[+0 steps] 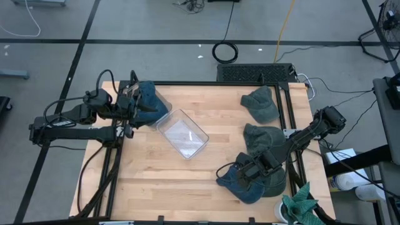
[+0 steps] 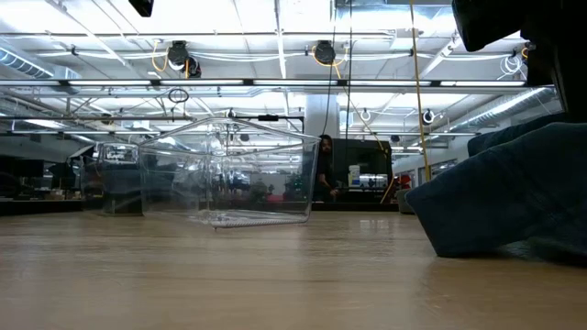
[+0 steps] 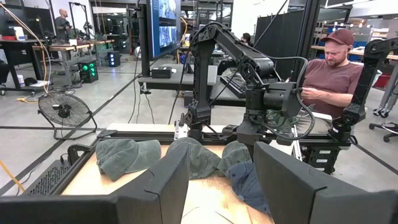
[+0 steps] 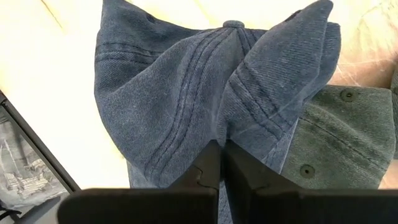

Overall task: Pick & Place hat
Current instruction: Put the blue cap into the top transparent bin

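The right gripper (image 4: 221, 163) is down at the near right part of the table (image 1: 144, 181), fingers pinched together on a fold of the blue denim hat (image 1: 240, 181). That hat lies partly on a green hat (image 4: 329, 143). The clear container (image 1: 182, 134) sits mid-table. The left gripper (image 3: 221, 180) holds its fingers apart at the far left corner, seemingly over another blue hat (image 1: 150, 103).

Left gripper (image 1: 132, 105) fingers apart, right gripper (image 1: 249, 174) low, fingers apparently pinched together
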{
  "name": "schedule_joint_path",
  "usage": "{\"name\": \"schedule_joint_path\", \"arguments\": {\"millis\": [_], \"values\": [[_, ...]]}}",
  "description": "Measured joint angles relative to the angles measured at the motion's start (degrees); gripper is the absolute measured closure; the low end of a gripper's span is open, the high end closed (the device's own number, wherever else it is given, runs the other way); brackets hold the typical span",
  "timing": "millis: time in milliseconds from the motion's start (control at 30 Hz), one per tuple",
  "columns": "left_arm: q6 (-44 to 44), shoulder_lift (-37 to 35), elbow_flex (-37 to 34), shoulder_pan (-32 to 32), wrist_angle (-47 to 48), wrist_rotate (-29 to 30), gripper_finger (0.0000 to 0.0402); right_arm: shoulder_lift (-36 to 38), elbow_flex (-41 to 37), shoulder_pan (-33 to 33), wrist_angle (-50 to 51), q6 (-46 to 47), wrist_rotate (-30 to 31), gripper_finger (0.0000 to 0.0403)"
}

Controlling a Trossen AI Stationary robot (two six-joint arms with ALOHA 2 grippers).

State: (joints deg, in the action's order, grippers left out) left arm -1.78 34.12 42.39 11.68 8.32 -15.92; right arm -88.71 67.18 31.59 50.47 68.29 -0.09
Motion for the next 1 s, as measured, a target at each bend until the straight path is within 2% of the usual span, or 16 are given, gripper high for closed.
{"name": "schedule_joint_path", "arguments": {"millis": [567, 800, 1000], "values": [[0.0, 0.0, 0.0, 0.02, 0.01, 0.0, 0.0215, 0.0, 0.0, 0.01, -0.03, -1.95, 0.44, 0.0402], [0.0, -0.01, 0.0, 0.01, 0.0, -0.01, 0.0215, 0.11, 0.0, -0.02, -0.11, -3.18, 3.37, 0.0403], [0.0, -0.02, 0.0, 0.0, 0.0, 0.02, 0.0215, 0.17, 0.0, -0.04, -3.53, -5.35, 3.53, 0.0403]]}}
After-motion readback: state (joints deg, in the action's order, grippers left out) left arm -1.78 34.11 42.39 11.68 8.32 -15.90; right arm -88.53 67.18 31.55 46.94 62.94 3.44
